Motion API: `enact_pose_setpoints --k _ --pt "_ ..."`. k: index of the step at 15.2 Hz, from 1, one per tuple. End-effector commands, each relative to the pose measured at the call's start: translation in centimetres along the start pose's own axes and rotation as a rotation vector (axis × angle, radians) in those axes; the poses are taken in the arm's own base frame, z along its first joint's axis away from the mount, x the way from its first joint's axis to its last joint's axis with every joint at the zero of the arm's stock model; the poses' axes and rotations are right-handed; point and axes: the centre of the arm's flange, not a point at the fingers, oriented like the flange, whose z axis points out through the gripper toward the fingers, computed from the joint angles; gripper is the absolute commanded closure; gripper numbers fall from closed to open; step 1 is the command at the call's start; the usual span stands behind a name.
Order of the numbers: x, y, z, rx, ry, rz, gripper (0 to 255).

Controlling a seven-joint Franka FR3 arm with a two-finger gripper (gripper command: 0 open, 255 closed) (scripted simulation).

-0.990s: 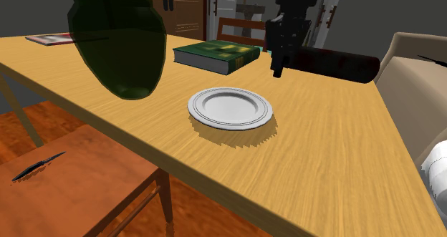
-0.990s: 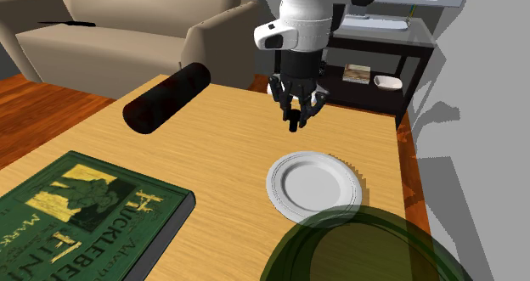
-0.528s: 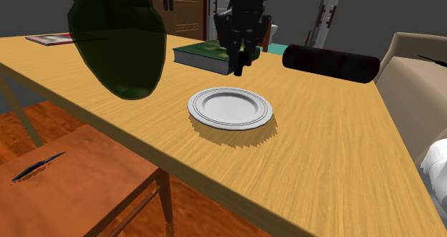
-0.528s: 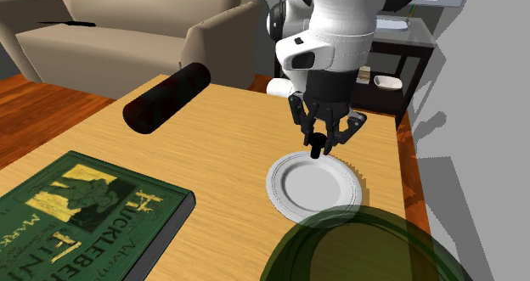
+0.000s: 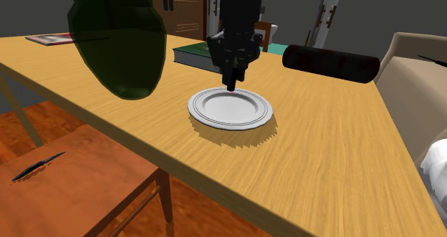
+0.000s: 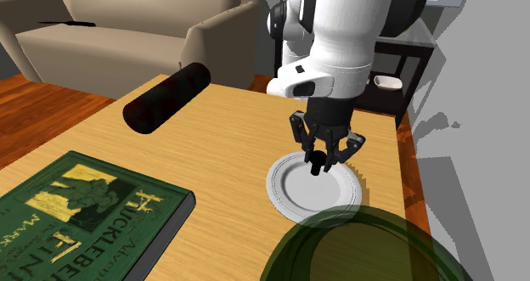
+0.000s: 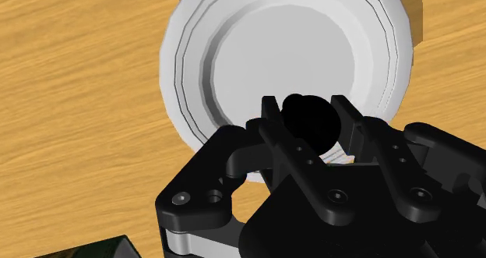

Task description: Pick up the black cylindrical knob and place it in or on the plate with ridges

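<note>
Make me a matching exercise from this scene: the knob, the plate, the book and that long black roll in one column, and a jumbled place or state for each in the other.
Things:
1. knob
2. plate
3. book
4. long black roll

Places or states:
A. white, on the table below the gripper
B. lying on its side at the table's edge
C. green cover, lying flat on the table
D. clasped in the gripper

Pairs: 1-D, 2-A, 3-C, 4-B

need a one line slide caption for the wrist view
Black gripper clasps the black knob above the white ridged plate on the wooden table.
</note>
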Motion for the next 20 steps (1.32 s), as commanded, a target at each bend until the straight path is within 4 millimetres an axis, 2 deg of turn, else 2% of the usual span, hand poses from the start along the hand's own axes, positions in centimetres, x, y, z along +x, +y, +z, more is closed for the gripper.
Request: enact_pose_setpoints --k 1,7,15,16,20 --pt "0.1 0.0 1.0 0.0 0.0 0.0 255" --pt "0.1 0.0 4.0 0.0 0.0 0.0 255" --pt "0.1 0.0 4.0 0.0 0.0 0.0 255" --pt "0.1 0.0 4.0 0.0 0.0 0.0 0" --pt "0.1 0.0 4.0 0.0 0.0 0.0 0"
